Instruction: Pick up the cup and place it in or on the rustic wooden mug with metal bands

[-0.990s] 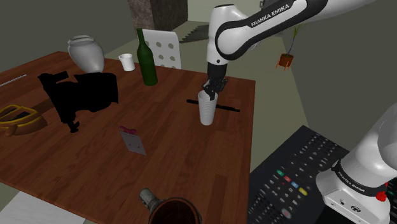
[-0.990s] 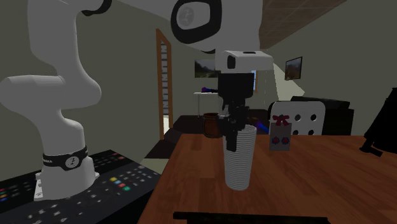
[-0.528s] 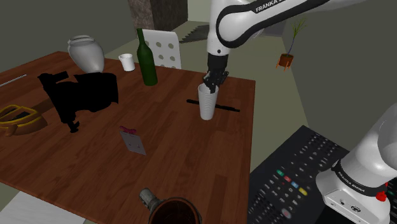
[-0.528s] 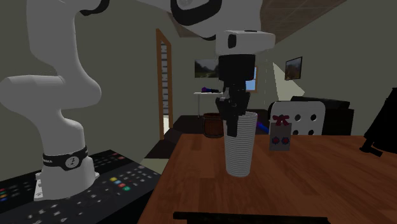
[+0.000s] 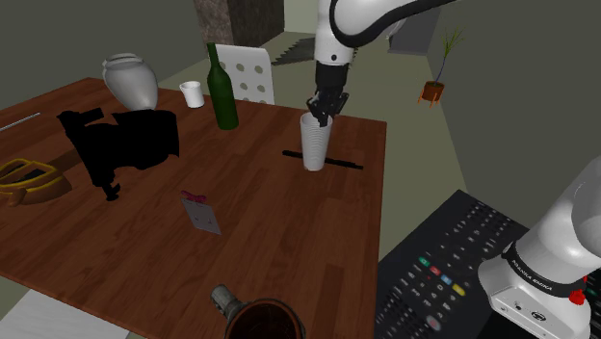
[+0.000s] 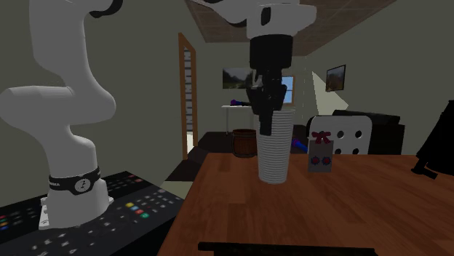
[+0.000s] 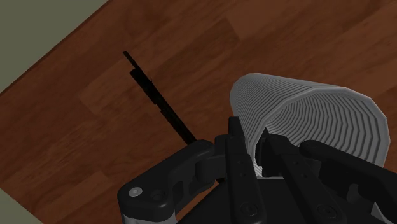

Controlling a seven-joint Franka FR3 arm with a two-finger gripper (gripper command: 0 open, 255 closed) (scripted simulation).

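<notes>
Dim, flat, nearly shadowless rendered lighting.

Over the last second I've raised the gripper (image 5: 322, 114) toward the top of the shoulder frame. The ribbed white cup (image 5: 315, 146) pinched at its rim has come up with it, off the table (image 5: 144, 221).

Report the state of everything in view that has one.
gripper: shut on the cup's rim.
cup: upright, held by the gripper.
wooden mug: upright, mouth open.
green bottle: standing upright.
vase: standing upright.
small white mug: upright, mouth up.
</notes>
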